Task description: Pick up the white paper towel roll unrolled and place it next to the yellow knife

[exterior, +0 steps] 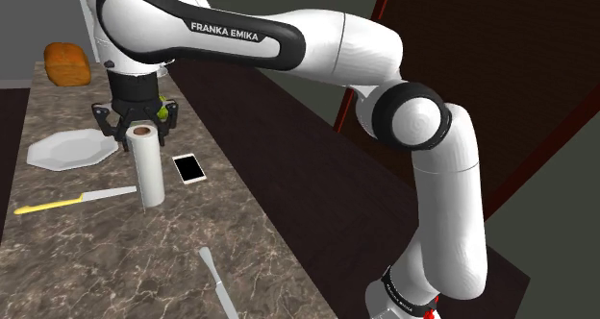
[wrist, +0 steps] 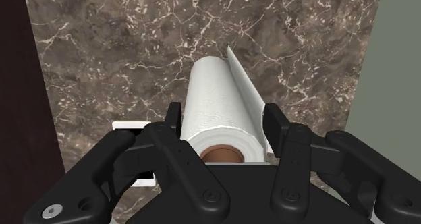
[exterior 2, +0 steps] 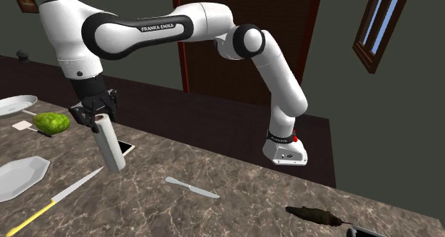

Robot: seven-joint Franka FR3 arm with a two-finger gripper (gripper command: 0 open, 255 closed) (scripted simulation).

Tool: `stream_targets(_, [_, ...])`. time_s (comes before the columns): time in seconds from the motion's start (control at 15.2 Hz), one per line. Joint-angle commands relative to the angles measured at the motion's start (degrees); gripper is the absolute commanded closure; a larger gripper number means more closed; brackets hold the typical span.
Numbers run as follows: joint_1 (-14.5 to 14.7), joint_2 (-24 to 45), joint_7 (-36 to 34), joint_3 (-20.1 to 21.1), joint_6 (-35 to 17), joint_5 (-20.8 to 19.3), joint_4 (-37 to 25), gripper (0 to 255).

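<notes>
We see the black gripper [exterior: 137,130] closed on the top end of the white paper towel roll [exterior: 147,168]. In the wrist view one finger [wrist: 175,121] presses each flank of the roll [wrist: 219,98], the brown core sits between them, and a loose sheet stands off along one side. The roll hangs from the claw toward 6 o'clock with a slight lean, its lower end at the brown marbled counter [exterior: 115,259]; we cannot tell whether it touches. In the shoulder view the yellow knife [exterior: 72,201] lies at 8 o'clock from the roll's foot, just beside it. A white phone [exterior: 189,167] lies at 3 o'clock and a white plate [exterior: 72,149] at 10 o'clock.
</notes>
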State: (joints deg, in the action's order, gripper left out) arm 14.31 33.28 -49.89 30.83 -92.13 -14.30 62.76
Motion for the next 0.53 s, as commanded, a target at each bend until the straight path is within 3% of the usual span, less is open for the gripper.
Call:
stream_targets(0.0, [2.9, 6.78, 0.55, -1.24, 1.93, -2.27, -8.74, 255])
stream_targets(0.46, [1.04, 5.44, 0.06, -1.15, -4.46, -1.9, -0.73, 255])
